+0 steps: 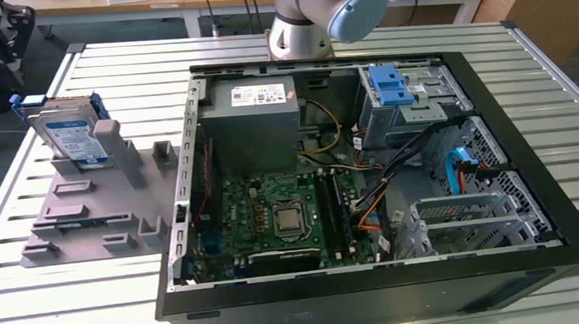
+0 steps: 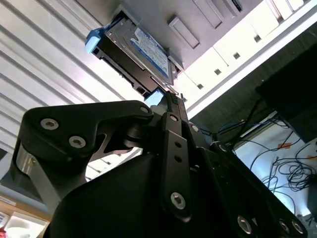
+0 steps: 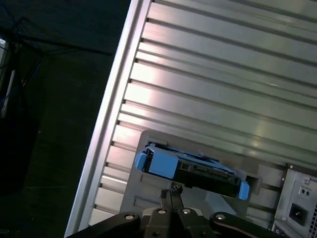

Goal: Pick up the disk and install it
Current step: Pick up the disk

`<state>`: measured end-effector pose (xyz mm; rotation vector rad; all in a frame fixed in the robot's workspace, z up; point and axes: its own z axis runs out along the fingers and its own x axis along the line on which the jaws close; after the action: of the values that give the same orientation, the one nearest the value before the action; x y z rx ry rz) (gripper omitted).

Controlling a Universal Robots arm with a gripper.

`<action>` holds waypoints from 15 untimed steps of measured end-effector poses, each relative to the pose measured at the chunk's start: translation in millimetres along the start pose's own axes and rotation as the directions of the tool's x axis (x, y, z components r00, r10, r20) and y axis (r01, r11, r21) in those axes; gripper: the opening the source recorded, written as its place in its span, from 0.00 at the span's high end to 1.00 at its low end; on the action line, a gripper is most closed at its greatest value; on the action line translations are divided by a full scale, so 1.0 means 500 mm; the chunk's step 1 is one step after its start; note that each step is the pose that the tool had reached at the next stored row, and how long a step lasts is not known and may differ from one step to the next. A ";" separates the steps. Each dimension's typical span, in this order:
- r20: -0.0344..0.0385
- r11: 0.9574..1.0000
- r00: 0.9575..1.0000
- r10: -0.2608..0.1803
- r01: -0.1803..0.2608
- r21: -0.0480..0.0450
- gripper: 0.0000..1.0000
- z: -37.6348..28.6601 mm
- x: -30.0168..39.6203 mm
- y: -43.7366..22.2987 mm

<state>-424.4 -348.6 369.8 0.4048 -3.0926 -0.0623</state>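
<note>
Disk [image 3: 190,169] upright in grey holder [image 1: 89,214], near jaws, not touching; jaws clenched, empty

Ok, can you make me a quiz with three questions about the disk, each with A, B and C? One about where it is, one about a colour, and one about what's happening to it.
1. In the exterior view, where is the disk?
A. inside the computer
B. on the table, left of the computer case
C. on a chair

2. What colour is the frame round the disk?
A. red
B. green
C. blue

3. What is happening to the disk?
A. it stands on edge in the grey holder
B. it lies flat on its label
C. it is gripped in the jaws

Answers:
1 B, it sits off the case's left side.
2 C, the frame shows blue in both wrist views.
3 A, it stands in the holder with nothing gripping it.
</note>
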 end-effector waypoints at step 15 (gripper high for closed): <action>0.000 0.982 0.982 -0.188 0.188 -0.004 0.89 0.001 0.000 0.000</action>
<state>-424.4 -348.5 369.1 0.6960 -3.0430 -0.0712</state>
